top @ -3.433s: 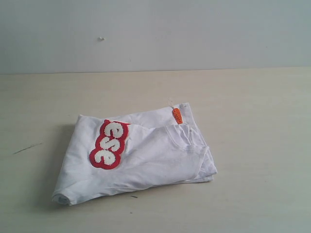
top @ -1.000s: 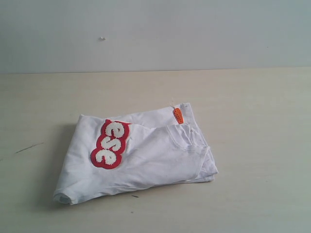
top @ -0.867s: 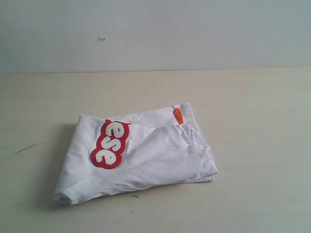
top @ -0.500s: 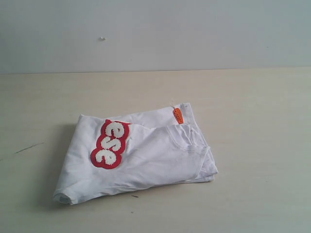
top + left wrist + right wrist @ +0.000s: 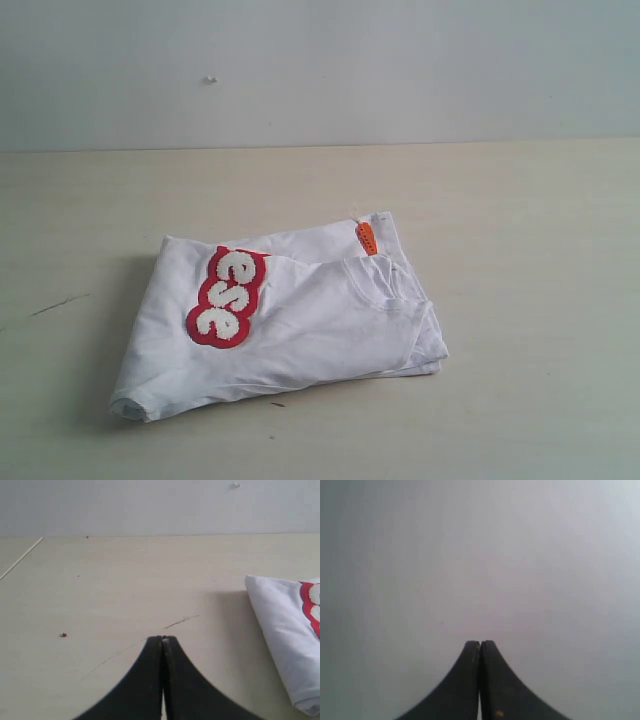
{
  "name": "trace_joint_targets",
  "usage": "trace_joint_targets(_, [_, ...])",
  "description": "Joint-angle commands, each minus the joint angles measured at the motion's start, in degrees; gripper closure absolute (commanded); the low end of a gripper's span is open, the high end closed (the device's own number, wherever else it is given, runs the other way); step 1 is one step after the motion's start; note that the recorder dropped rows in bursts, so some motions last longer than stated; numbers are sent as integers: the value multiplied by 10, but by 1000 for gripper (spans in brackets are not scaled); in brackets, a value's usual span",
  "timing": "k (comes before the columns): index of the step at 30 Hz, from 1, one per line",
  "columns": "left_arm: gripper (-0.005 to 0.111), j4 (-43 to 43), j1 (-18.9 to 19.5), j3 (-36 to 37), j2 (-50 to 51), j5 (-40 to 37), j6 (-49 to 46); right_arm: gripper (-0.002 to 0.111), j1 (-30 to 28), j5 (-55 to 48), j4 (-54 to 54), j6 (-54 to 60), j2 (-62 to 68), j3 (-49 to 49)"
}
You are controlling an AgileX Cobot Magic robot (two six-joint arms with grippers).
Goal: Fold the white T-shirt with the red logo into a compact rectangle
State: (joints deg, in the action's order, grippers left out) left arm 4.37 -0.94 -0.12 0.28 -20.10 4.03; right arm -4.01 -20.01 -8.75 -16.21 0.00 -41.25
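Note:
The white T-shirt [image 5: 290,320] lies folded in a rough rectangle on the pale table, left of centre in the exterior view. Part of the red logo [image 5: 225,297] faces up near its left end, showing the letters "ese". An orange neck tag [image 5: 366,238] sticks out at its far right corner. Neither arm appears in the exterior view. My left gripper [image 5: 162,639] is shut and empty over bare table, with the folded T-shirt's corner [image 5: 285,630] and a bit of the logo [image 5: 311,605] off to one side. My right gripper [image 5: 480,643] is shut, empty, and faces a plain grey surface.
A light wooden table [image 5: 520,220] runs back to a grey wall [image 5: 400,70]. A thin dark scratch [image 5: 57,304] marks the table left of the shirt, and the scratch [image 5: 180,622] lies just ahead of the left fingertips. A small dark speck [image 5: 63,635] sits nearby.

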Motion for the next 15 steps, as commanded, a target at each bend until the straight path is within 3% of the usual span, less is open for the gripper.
trace_joint_targets(1, [107, -5, 2, 1, -3, 1, 5, 108, -3, 0, 1, 1, 0, 3])
trace_joint_targets(15, [107, -5, 2, 1, -3, -2, 5, 108, -3, 0, 1, 1, 0, 3])
